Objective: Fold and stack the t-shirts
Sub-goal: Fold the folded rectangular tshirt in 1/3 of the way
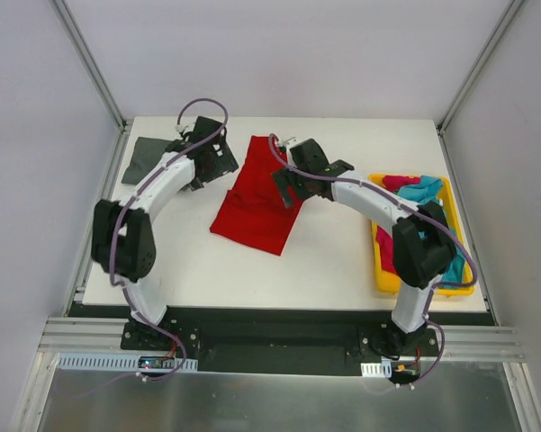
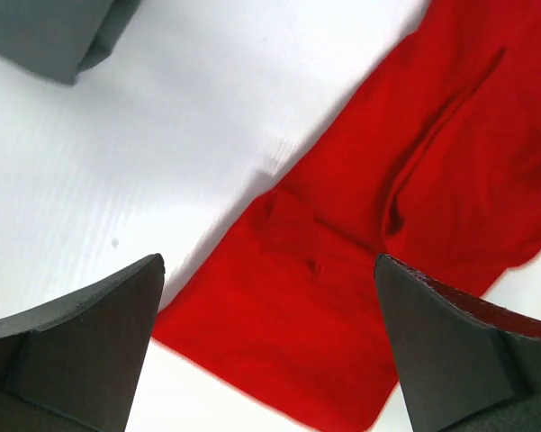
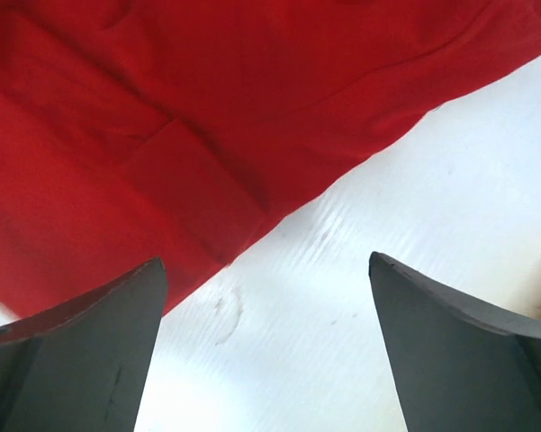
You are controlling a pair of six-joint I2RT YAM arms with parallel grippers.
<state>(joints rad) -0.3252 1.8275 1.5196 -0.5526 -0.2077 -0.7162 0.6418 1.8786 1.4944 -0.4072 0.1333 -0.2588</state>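
Overhead view looks down from behind; both close wrist views share the red t-shirt (image 2: 360, 270).

left gripper (image 2: 268, 263) spread wide above the red t-shirt (image 2: 414, 207), grey t-shirt (image 2: 54, 31) apart.

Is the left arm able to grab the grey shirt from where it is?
Probably yes. The left gripper is open and holds nothing. The grey shirt lies close beside it on the table, and nothing sits between them.

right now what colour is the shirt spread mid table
The t-shirt is bright red, clearest in the top external view.
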